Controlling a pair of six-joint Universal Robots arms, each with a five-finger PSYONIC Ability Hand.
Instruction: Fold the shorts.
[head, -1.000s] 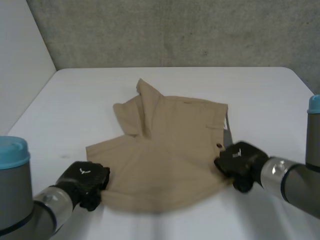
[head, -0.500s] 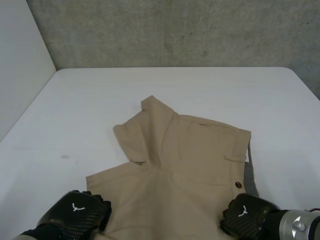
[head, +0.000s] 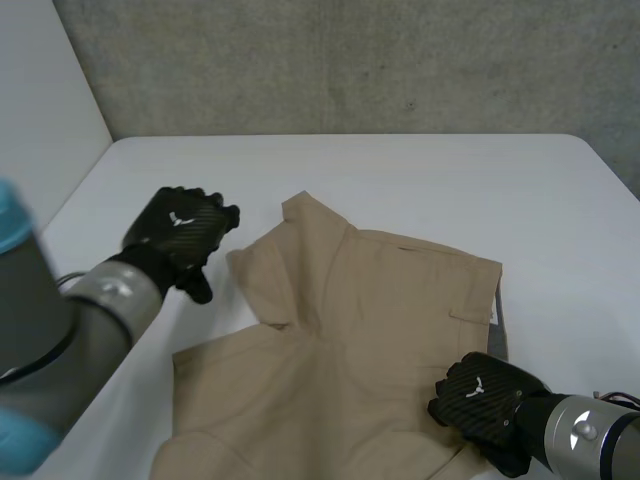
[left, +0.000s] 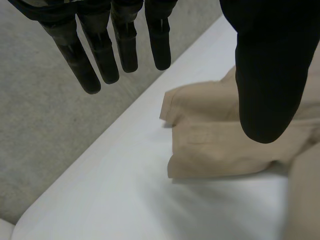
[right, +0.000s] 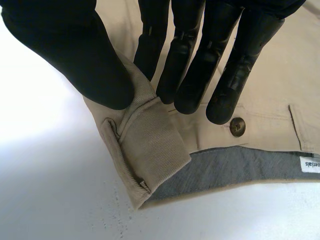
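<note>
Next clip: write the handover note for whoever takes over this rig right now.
Left hand: open, holding nothing, off the cloth beside the far leg.
Right hand: pinching a waistband corner between thumb and fingers.
Shorts: rumpled on the table, far leg bunched up, grey lining showing at the waistband.
Done: no clean fold yet.
Left: flatten the shorts, then fold them.
</note>
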